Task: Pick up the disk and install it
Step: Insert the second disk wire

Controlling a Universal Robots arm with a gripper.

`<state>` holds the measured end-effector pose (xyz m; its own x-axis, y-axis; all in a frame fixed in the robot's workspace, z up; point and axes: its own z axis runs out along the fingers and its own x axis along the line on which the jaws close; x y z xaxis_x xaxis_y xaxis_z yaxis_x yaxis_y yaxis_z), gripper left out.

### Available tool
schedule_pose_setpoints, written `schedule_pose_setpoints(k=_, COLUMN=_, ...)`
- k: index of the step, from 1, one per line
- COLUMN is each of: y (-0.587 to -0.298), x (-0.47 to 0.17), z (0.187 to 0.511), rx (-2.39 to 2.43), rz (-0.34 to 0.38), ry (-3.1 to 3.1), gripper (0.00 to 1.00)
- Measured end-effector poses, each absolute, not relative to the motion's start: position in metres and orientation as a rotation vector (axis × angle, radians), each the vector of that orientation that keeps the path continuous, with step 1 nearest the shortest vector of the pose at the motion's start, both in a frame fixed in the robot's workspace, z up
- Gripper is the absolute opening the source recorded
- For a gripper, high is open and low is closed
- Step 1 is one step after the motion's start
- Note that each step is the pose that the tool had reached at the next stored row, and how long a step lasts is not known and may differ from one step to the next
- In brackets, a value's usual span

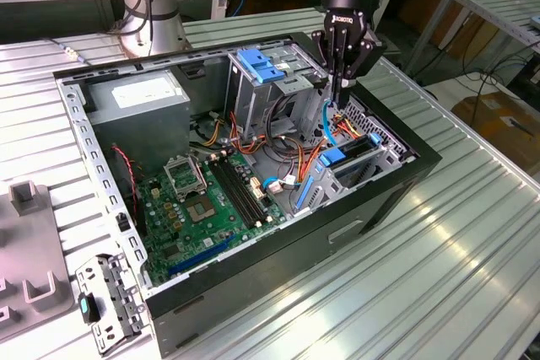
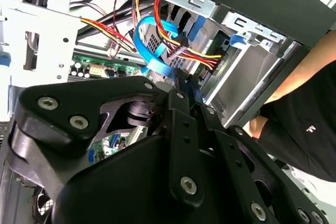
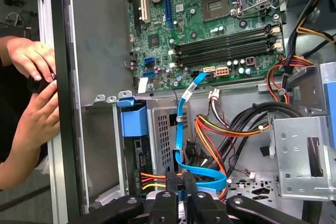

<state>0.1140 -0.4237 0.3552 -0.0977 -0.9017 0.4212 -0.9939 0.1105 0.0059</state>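
The disk [image 1: 355, 154] sits on edge in the metal cage at the exterior view's right end of the open computer case [image 1: 396, 200], with blue rails at both ends. In the first wrist view the disk [image 3: 140, 162] is a dark slab below a blue tab, with red and yellow power wires running to it. My gripper [image 1: 337, 100] reaches down into the case just behind that cage. Its fingers [image 3: 172, 183] are pressed together on the loop of a blue data cable [image 3: 181, 109]. In the second wrist view my gripper [image 2: 178, 80] meets the blue data cable [image 2: 152, 51] beside a power plug.
A taller drive cage with a blue tab [image 1: 257, 65] stands in the middle of the case. The green motherboard [image 1: 211, 200] and grey power supply [image 1: 139, 99] are toward the exterior view's left. Bundled wires [image 3: 231, 129] crowd the gripper. A person's hands [image 3: 31, 64] hold something at the case's outer wall.
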Motion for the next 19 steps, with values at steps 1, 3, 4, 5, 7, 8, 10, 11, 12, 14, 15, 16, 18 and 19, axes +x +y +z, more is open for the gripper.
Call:
schedule_pose_setpoints(k=1, y=-0.424, x=0.114, z=0.355, rx=1.859, rz=0.404, ry=-2.075, gripper=0.16)
schedule_pose_setpoints(k=3, y=-0.424, x=0.114, z=0.355, rx=1.859, rz=0.404, ry=-2.075, gripper=0.16)
schedule_pose_setpoints(k=4, y=-0.425, x=0.114, z=0.355, rx=1.859, rz=0.404, ry=-2.075, gripper=0.16)
schedule_pose_setpoints(k=5, y=-0.425, x=0.114, z=0.355, rx=1.859, rz=0.404, ry=-2.075, gripper=0.16)
schedule_pose_setpoints(k=7, y=-0.428, x=0.110, z=0.355, rx=1.860, rz=0.405, ry=-2.075, gripper=0.16)
schedule_pose_setpoints(k=8, y=-0.429, x=0.108, z=0.355, rx=1.860, rz=0.405, ry=-2.076, gripper=0.16)
schedule_pose_setpoints(k=10, y=-0.432, x=0.104, z=0.355, rx=1.861, rz=0.407, ry=-2.077, gripper=0.16)
schedule_pose_setpoints(k=11, y=-0.433, x=0.103, z=0.355, rx=1.862, rz=0.408, ry=-2.078, gripper=0.16)
schedule_pose_setpoints(k=12, y=-0.434, x=0.103, z=0.355, rx=1.863, rz=0.408, ry=-2.078, gripper=0.16)
schedule_pose_setpoints(k=14, y=-0.436, x=0.101, z=0.354, rx=1.868, rz=0.406, ry=-2.081, gripper=0.16)
schedule_pose_setpoints(k=15, y=-0.437, x=0.100, z=0.354, rx=1.871, rz=0.404, ry=-2.082, gripper=0.16)
schedule_pose_setpoints(k=16, y=-0.438, x=0.100, z=0.354, rx=1.875, rz=0.401, ry=-2.085, gripper=0.16)
schedule_pose_setpoints(k=18, y=-0.442, x=0.099, z=0.353, rx=1.888, rz=0.386, ry=-2.092, gripper=0.16)
schedule_pose_setpoints(k=19, y=-0.444, x=0.099, z=0.353, rx=1.895, rz=0.376, ry=-2.098, gripper=0.16)
